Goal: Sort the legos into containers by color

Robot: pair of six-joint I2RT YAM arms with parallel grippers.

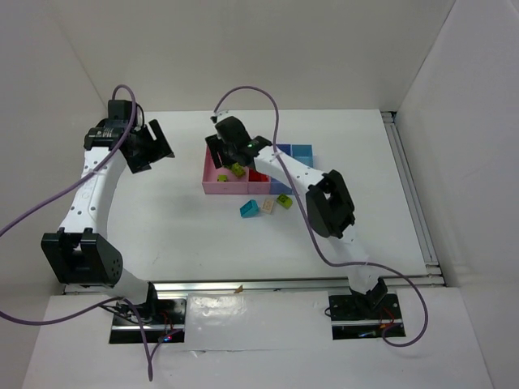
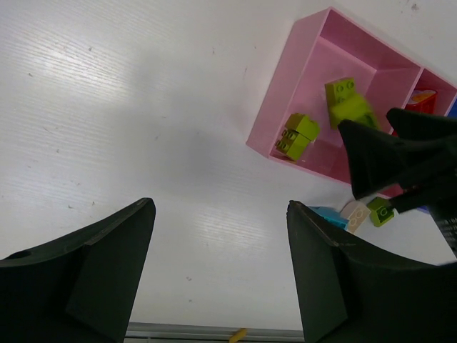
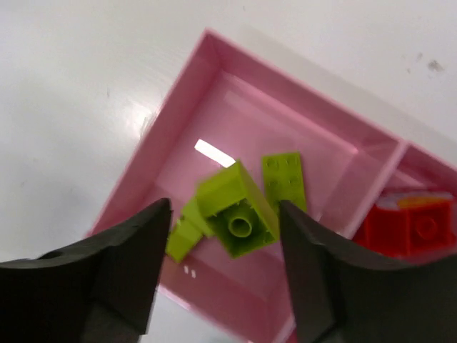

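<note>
Right wrist view shows the right hand [image 3: 225, 209] spread wide over the wide pink bin [image 3: 178, 121], a lime green brick [image 3: 239, 214] loose inside: light, stiff, slick plastic, probably best pinched across flat sides.

**Bright flat light, soft close-ups**

We see strong, even white light from above, washing the table [image 1: 162, 211] pale. We note a faint grey shadow on it in the left wrist view. A glare patch sits on the pink bin [image 3: 214, 152] floor. Near fingers [image 2: 93, 279] look dark and blurred; the bricks [image 3: 239, 214] look slightly soft.
</note>
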